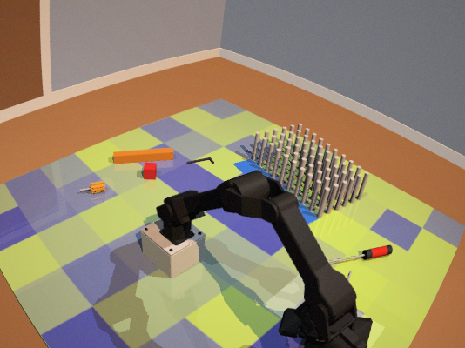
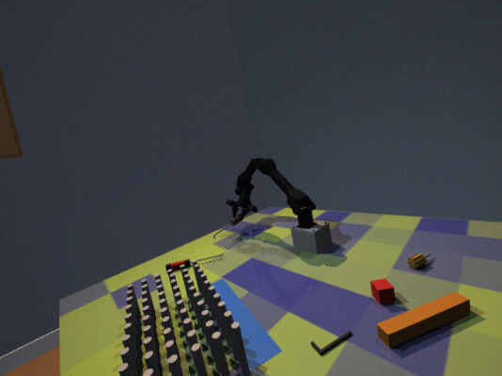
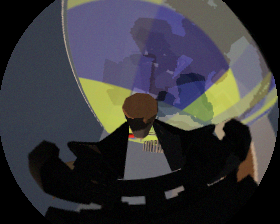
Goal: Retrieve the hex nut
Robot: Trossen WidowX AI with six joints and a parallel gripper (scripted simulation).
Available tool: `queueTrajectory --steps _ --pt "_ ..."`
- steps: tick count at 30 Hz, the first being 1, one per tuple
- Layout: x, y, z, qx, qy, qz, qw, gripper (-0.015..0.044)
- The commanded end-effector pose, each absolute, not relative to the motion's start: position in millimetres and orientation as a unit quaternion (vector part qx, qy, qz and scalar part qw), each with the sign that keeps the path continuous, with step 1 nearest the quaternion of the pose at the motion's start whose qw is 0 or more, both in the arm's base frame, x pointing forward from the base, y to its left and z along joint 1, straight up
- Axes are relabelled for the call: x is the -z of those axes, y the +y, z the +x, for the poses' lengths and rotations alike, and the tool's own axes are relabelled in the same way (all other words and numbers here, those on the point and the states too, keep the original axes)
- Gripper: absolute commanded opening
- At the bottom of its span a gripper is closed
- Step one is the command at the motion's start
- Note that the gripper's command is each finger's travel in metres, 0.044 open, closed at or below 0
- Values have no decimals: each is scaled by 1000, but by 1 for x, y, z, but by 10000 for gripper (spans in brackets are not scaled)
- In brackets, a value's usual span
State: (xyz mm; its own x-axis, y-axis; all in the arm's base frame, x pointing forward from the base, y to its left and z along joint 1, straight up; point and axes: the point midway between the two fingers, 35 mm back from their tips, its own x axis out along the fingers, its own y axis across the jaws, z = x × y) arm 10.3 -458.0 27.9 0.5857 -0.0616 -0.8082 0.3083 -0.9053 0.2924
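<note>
1. Nut: you can't pick it out in any view; the spacers crowd the area where the task puts it, so its exact spot can't be told.
2. Spacers (image 1: 323, 203) (image 2: 240, 350) (image 3: 152, 146): pale metal posts, upright in close rows. They are the nearest thing to a container here; you can't make out what lies deep between them.
3. Strip (image 1: 310, 217) (image 2: 249, 331): blue, flat, along the field's edge on the side facing your arm's base. You see no nut on the part in view.
4. Your gripper (image 1: 331, 324) (image 2: 236, 217) (image 3: 140, 122): fingers closed on the hook tool (image 2: 234, 221) (image 3: 140, 106), by its brown handle. Its thin shaft slopes down from the fingers to a short bent tip, raised off the table (image 1: 418, 280) (image 2: 362, 237) and well apart from the spacers.
5. Screwdriver (image 1: 378, 252) (image 2: 179, 265): red handle with black ends, lying outside the field, shaft running roughly alongside it.
6. Hex key (image 1: 200, 161) (image 2: 334, 343): black, L-shaped, flat on the table outside the field.
7. Orange bar (image 1: 144, 156) (image 2: 423, 320): lying flat, farther out than the hex key. Red cube (image 1: 150, 171) (image 2: 383, 291) sits just beside it.
8. Orange piece (image 1: 97, 188) (image 2: 416, 261): small, ribbed, thin pin out one end, beyond the cube.
9. Arm's base (image 1: 171, 267) (image 2: 317, 244): pale block, dark fasteners at the top corners, between the arm's foot and the table.
</note>
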Motion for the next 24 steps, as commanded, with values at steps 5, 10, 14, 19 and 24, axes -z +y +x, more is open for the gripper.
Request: queueTrajectory --steps 5,10,14,19,24 --pt "-22 -458 11 446 68 868 207 0" --pt "-16 -458 11 446 68 868 207 0" --pt "-12 -458 11 446 68 868 207 0" --pt "-6 -457 11 446 68 868 207 0" --pt "-1 -457 12 446 68 868 207 0"
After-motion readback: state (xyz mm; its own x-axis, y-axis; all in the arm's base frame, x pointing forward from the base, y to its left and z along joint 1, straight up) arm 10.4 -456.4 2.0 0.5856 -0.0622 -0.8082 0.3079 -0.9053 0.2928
